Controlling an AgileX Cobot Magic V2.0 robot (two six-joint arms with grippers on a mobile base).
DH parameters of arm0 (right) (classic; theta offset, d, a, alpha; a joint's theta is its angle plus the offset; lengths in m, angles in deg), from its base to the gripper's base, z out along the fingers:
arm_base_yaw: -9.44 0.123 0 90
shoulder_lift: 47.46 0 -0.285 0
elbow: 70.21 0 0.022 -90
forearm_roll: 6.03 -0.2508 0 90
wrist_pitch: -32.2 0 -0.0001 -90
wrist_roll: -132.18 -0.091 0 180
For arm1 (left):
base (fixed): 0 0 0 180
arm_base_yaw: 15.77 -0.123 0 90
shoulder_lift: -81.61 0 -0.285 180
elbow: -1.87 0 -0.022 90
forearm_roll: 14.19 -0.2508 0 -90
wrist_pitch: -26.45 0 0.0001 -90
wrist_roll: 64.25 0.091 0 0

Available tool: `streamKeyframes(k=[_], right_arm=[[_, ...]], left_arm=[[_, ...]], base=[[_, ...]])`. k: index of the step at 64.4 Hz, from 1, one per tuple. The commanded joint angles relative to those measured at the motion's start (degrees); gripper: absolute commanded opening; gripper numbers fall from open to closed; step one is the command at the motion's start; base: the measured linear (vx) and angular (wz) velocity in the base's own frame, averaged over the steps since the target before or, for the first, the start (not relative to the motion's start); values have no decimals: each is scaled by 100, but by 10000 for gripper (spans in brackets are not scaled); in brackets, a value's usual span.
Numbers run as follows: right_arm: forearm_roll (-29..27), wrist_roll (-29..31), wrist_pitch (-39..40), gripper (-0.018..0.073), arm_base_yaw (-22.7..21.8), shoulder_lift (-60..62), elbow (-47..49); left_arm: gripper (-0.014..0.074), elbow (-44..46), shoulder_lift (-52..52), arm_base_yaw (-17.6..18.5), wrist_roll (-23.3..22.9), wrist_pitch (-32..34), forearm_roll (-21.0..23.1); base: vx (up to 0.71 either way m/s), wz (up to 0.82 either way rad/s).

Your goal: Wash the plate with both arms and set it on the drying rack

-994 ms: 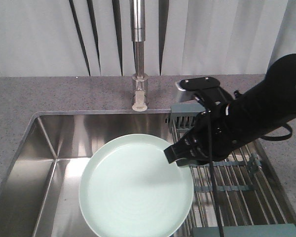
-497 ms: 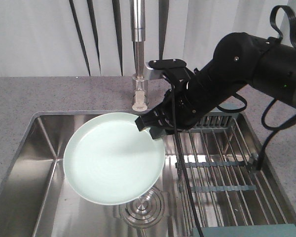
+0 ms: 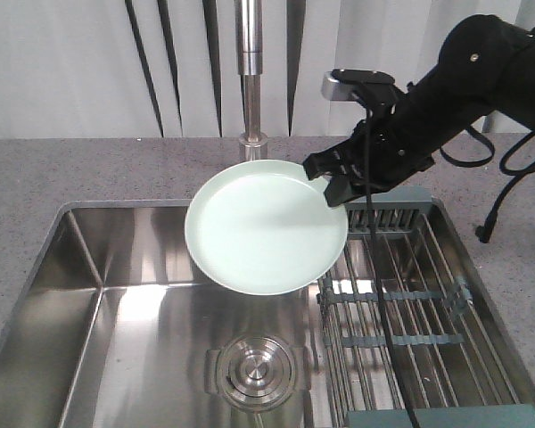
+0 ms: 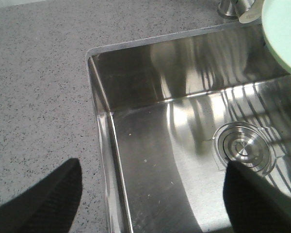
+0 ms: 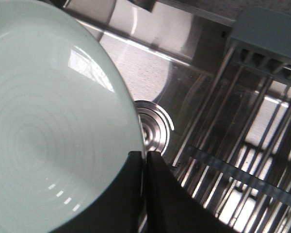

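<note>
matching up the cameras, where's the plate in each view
Front view: plate at centre, held above the sink's back edge.
Left wrist: only the plate's edge, top right corner.
Right wrist: plate fills the left half.
Shared landmark: the drain, visible in all three.

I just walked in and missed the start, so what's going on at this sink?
The right end effector is shut on the rim of the mint-green plate, holding it in the air over the steel sink. The left end effector hangs open above the sink's left edge, holding nothing. The plate is not yet on the drying rack.
</note>
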Motion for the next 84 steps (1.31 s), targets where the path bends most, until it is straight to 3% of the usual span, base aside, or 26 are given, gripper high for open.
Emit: streamKeyframes(k=[1, 16, 46, 63, 84], right_arm=[[-100, 104, -27, -3, -276, 269, 182], [19, 143, -176, -2, -500, 418, 5], [-188, 302, 235, -1, -536, 1588, -1587], [-201, 240, 400, -1, -133, 2189, -2338], [-288, -58, 1008, -1, 790, 2147, -2491]], left_arm=[[551, 146, -4, 18, -76, 402, 18], [551, 146, -4, 18, -76, 402, 18], [551, 146, -4, 18, -76, 402, 18], [551, 146, -4, 18, -76, 402, 18], [551, 146, -4, 18, -76, 402, 18]], base=[[0, 0], [0, 0], [0, 0], [0, 0], [0, 0]])
